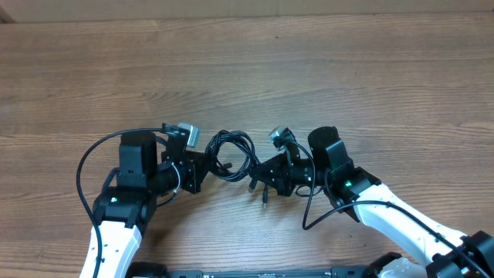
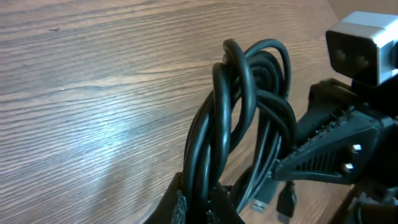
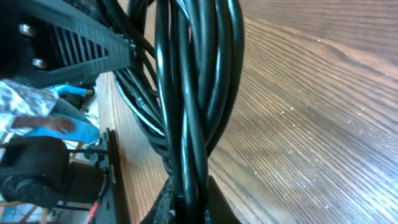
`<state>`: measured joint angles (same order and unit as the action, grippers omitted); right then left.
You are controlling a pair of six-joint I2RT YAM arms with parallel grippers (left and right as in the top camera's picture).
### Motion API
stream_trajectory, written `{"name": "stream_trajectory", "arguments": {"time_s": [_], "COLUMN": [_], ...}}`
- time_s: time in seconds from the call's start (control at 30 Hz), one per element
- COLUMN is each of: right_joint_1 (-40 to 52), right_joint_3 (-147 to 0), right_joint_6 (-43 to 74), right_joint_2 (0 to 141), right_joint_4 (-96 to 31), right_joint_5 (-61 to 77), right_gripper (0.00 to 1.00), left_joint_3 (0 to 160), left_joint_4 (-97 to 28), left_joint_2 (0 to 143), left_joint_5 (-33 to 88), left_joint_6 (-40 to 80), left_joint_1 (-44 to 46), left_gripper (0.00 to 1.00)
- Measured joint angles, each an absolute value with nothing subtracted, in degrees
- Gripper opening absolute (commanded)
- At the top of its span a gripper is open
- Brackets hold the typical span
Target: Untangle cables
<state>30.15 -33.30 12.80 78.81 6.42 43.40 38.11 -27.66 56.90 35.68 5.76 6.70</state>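
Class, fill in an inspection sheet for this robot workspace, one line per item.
Surface: wooden table, bare grain.
Job's things: black cords tangled in one bunch; plugs hanging below.
Clutter: nothing seen.
Grippers: left gripper and right gripper, jaws shut on opposite sides of the bunch.
Cables: thicker arm leads loop beside each arm.
Surroundings: blue-and-white objects beyond the table edge, too blurred to identify.
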Motion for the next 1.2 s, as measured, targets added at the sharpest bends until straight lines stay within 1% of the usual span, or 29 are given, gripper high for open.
{"name": "stream_trajectory", "arguments": {"time_s": [0.3,0.47,0.7,0.9,1.03,1.2], "right_joint_1": [30.2,30.4,31.5,35.8,37.0,37.2], "right_joint_3": [-33.3,-33.3,-33.3,-33.3,-33.3,-33.3], "right_joint_6": [20.9,23.4,28.3,33.1,34.1,34.6], "right_joint_2": [78.8,78.8,78.8,78.8,78.8,78.8], "right_joint_4": [7.9,8.4,10.8,14.1,14.1,14.0], "right_joint_5": [49.6,51.2,51.7,50.7,47.4,42.9], "right_gripper": [0.04,0.04,0.04,0.04,0.04,0.04], "left_joint_3": [38.1,38.1,38.1,38.1,38.1,38.1], "left_joint_4": [-27.8,-27.8,-27.5,-26.6,-26.1,-25.7], "left_joint_2": [56.9,56.9,56.9,56.9,56.9,56.9], "left_joint_5": [29.4,27.4,26.3,24.9,23.4,23.3], "left_joint_6": [5.7,6.0,11.0,14.9,16.0,14.6], "left_joint_1": [6.8,7.2,7.1,8.0,10.2,14.4], "left_gripper": [0.04,0.04,0.04,0.04,0.04,0.04]}}
